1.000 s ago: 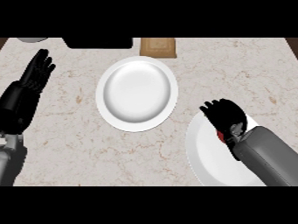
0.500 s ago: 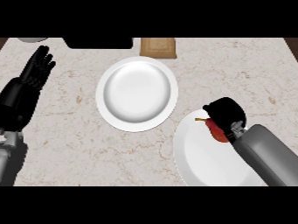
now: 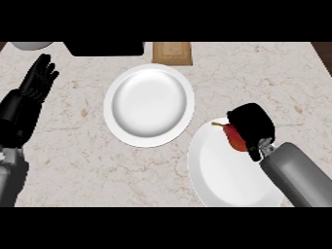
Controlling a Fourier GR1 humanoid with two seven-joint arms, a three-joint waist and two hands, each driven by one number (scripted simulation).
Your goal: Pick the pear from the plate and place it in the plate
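- Pear [image 3: 234,138], red with its stem pointing left, sits over the far part of the near-right plate [image 3: 222,177], against the right hand [image 3: 252,124], whose fingers curl round it from the right so that only its left side shows.
- One pear is in view; whether it rests on the plate or is raised just off it, I cannot tell.
- Two white plates lie on the counter [image 3: 283,82]: the near-right one runs out of view at the near edge under the grey right forearm [image 3: 305,180], and the centre plate [image 3: 149,104] lies far-left of it, their rims close together but apart.
- The centre plate holds nothing; apart from the pear, the near-right plate's white surface is bare.
- Open marble lies to the right of the centre plate and far from the right hand, up to the counter's far edge.
- Left hand [image 3: 30,95] shows at the left edge, fingers straight and pointing far, holding nothing, well apart from both plates.
- Along the far edge, one each: a pale rounded object [image 3: 30,45] at the left corner, a black block [image 3: 103,48], and a brown board [image 3: 172,52] just beyond the centre plate.
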